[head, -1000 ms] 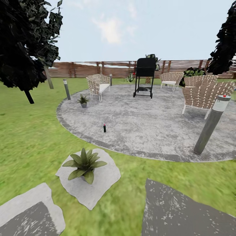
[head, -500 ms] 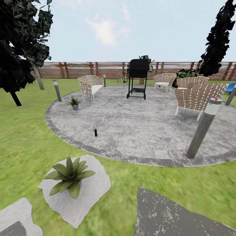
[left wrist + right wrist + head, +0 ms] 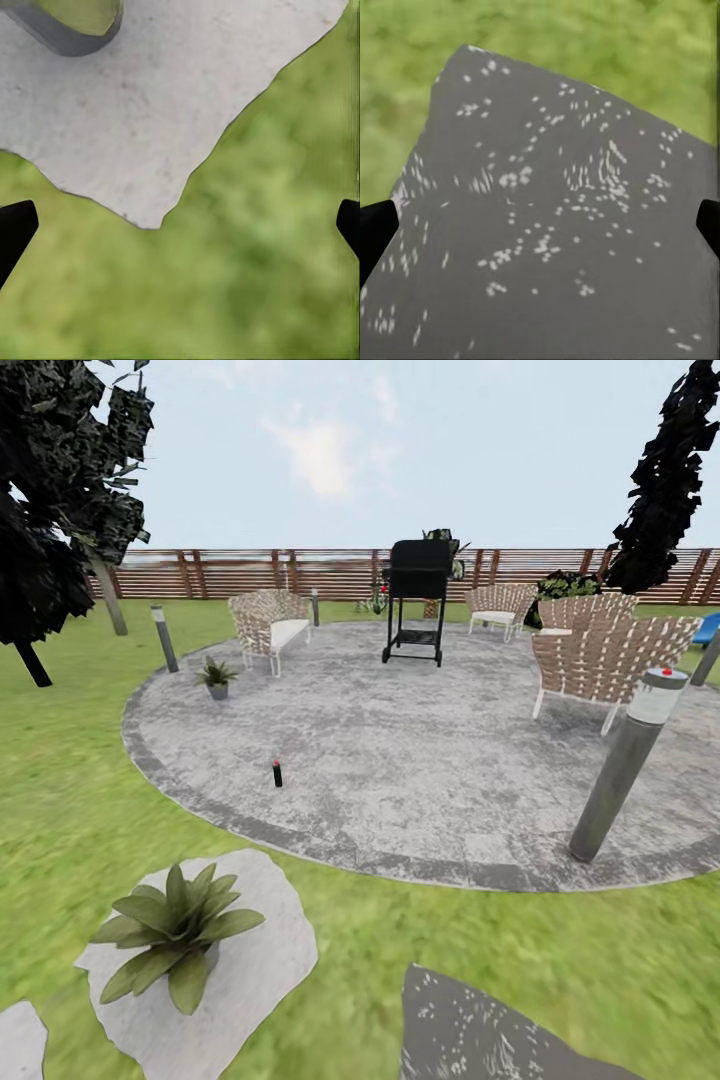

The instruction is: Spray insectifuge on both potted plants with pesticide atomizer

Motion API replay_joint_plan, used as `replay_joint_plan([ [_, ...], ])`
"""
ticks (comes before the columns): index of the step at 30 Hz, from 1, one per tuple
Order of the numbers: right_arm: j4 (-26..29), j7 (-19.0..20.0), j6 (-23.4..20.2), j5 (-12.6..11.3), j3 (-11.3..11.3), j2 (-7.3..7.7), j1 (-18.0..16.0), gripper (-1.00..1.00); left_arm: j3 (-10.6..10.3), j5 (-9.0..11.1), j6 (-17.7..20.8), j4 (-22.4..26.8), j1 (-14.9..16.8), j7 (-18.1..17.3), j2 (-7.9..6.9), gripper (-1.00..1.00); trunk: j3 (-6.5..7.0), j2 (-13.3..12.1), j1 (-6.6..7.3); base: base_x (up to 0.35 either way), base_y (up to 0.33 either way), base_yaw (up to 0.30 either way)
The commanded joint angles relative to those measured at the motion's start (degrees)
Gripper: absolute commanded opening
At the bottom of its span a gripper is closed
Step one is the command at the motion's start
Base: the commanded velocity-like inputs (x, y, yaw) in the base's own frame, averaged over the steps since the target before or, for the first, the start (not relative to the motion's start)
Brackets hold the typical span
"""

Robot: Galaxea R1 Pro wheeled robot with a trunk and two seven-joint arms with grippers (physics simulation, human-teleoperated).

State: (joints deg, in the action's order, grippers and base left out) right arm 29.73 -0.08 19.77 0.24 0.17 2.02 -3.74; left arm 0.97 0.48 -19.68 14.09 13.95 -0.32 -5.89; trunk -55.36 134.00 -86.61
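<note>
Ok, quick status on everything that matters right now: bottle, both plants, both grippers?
Pesticide atomizer: upright on the stone patio, not held.
Near potted plant: upright on a pale stepping stone, in the lawn.
Far potted plant: upright at the patio's edge.
Left gripper: open, empty, over grass and stone.
Right gripper: open, empty, over a dark stepping stone.

The patio (image 3: pixel 420 760) is mottled, rough grey stone. The fence (image 3: pixel 250 572) is slatted brown wood. The chairs (image 3: pixel 610 655) look woven, like wicker. The grill (image 3: pixel 418 575) is matt black. The lamp post (image 3: pixel 625 760) is dull grey.
</note>
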Motion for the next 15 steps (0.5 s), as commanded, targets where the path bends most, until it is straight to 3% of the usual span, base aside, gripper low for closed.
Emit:
replay_joint_plan([
  [1,-0.1,0.0,0.2,0.0,0.0,0.01,0.0,1.00,0.1,0.0,-0.2,0.0,0.0,0.0,0.00,1.00,-0.05,0.0,-0.02,0.266,-0.172,0.000],
  [15,-0.1,-0.1,0.2,0.0,0.0,0.01,0.0,1.00,0.1,0.0,-0.2,0.0,0.0,0.0,0.00,1.00,-0.05,0.0,-0.02,0.253,-0.183,0.000],
])
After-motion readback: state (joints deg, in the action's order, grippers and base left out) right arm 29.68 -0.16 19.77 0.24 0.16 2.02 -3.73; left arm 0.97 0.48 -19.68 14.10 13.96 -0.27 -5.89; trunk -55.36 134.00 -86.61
